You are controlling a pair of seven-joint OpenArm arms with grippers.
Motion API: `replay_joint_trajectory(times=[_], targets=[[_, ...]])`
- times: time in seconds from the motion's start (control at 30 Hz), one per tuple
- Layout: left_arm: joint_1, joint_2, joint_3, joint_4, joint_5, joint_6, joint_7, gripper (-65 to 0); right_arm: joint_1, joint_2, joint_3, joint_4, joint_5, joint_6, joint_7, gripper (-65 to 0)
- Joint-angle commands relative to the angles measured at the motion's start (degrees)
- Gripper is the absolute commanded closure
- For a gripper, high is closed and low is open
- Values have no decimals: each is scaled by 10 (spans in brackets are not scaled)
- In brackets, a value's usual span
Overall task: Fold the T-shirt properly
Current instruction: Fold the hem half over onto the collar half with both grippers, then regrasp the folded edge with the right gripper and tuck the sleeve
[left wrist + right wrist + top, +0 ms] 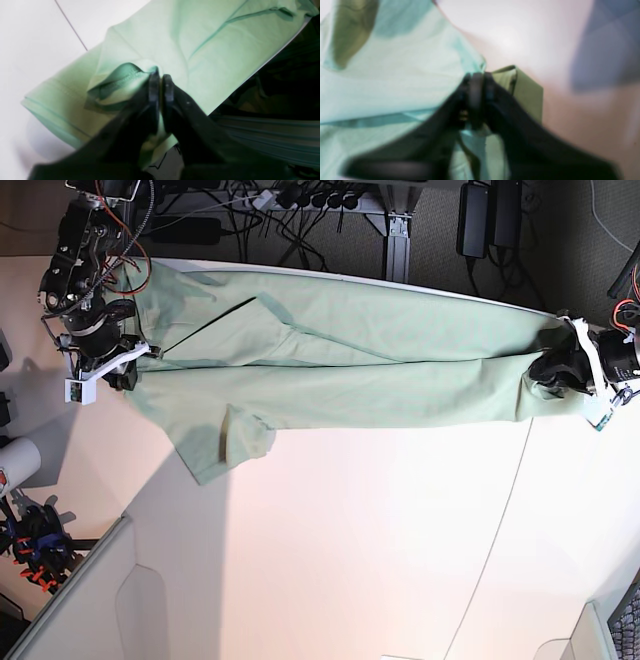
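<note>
The pale mint-green T-shirt (340,360) lies stretched long across the far part of the white table (350,530), one sleeve (228,442) pointing toward me. My left gripper (161,75) is shut on a bunched hem of the T-shirt (200,37) at the base view's right end (548,370). My right gripper (480,82) is shut on an edge of the T-shirt (382,70) at the base view's left end (128,365). The collar, buttons and tag are not visible.
The table's far edge runs just behind the shirt, with cables and power strips (300,200) beyond it. A seam line (510,490) crosses the table at right. Small objects (30,540) sit off the table's left edge.
</note>
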Motion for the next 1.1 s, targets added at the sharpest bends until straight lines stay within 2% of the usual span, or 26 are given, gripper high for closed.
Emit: replay_joint_trajectory(times=[0.0,0.07,0.13,0.27,0.47,0.57,0.83,1.07], targets=[[-3,-9,-5,8,-11,-8,-12,-139,7,12,6,7,7,-2,15,-233],[-3,-9,-5,8,-11,-8,-24,-210,8,12,6,7,12,-2,21,-347],[-3,-9,-5,8,-11,-8,-36,-260,9,12,6,7,17,-2,31,-378],[-3,-9,-5,8,-9,-8,-36,-272,29,11,9,7,30,-2,38,-378],[-1,-9,-5,8,-8,-8,-36,-272,104,9,8,1,29,-2,34,-378],[-2,-9,-5,8,-7,-8,-37,-272,158,0,1,-51,29,-2,33,-378],[0,-9,-5,8,-7,-8,-56,-272,284,-27,-87,-276,-10,0,54,-378],[0,-9,-5,8,-7,-8,-57,-272,292,-50,-148,-294,-11,1,56,-377]])
